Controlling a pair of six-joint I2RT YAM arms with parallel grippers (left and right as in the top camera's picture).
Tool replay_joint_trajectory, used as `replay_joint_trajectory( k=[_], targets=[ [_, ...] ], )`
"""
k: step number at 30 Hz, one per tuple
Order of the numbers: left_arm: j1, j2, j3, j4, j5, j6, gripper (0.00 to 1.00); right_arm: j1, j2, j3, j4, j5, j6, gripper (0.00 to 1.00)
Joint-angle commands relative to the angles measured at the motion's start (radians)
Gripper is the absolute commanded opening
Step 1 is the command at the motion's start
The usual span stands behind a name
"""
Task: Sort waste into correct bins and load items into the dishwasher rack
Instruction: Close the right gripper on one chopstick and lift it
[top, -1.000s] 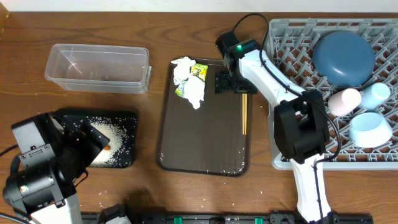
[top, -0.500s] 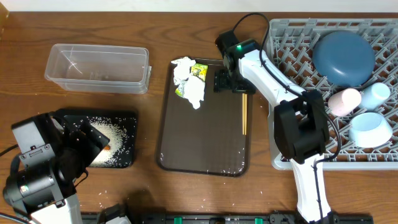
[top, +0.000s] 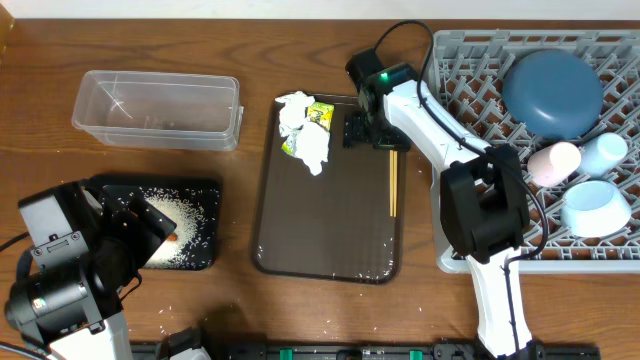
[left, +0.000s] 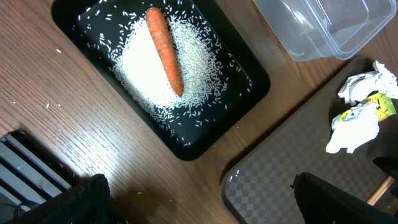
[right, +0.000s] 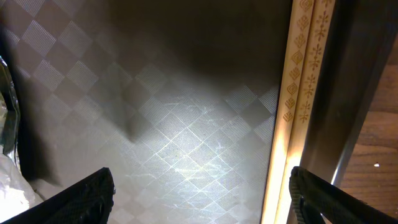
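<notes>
Wooden chopsticks (top: 393, 183) lie along the right side of the brown serving tray (top: 325, 235); they also show in the right wrist view (right: 297, 93). My right gripper (top: 368, 132) is open and empty, low over the tray's top right, its right finger beside the chopsticks. White napkins (top: 305, 135) and a green-yellow wrapper (top: 317, 116) lie at the tray's top left. The black tray (left: 205, 134) holds rice (left: 146, 68) and an orange carrot (left: 164, 50). My left gripper (left: 199, 199) is open and empty above the table. The clear container (top: 158, 108) is empty. The grey rack (top: 470, 80) holds the dark-blue plate (top: 552, 92), whitish-pink cup (top: 553, 162), light-blue cup (top: 604, 152) and light-blue bowl (top: 596, 208).
Loose rice grains lie on the wood around the black tray (left: 37, 99). The right arm's cable loops over the rack's left edge. The left arm's base sits at the front left of the table.
My right gripper has shifted very slightly left over the tray. Nothing else has moved.
</notes>
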Motion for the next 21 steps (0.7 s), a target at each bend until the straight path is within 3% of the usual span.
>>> replay_joint_trajectory(
  k=[1, 21],
  targets=[
    [0.004, 0.000, 0.000, -0.003, -0.013, 0.010, 0.97, 0.008, 0.025, -0.009, -0.002, 0.019, 0.018, 0.88],
    [0.004, 0.000, 0.000, -0.003, -0.013, 0.010, 0.97, 0.010, 0.026, -0.019, 0.007, 0.027, 0.018, 0.88]
  ],
)
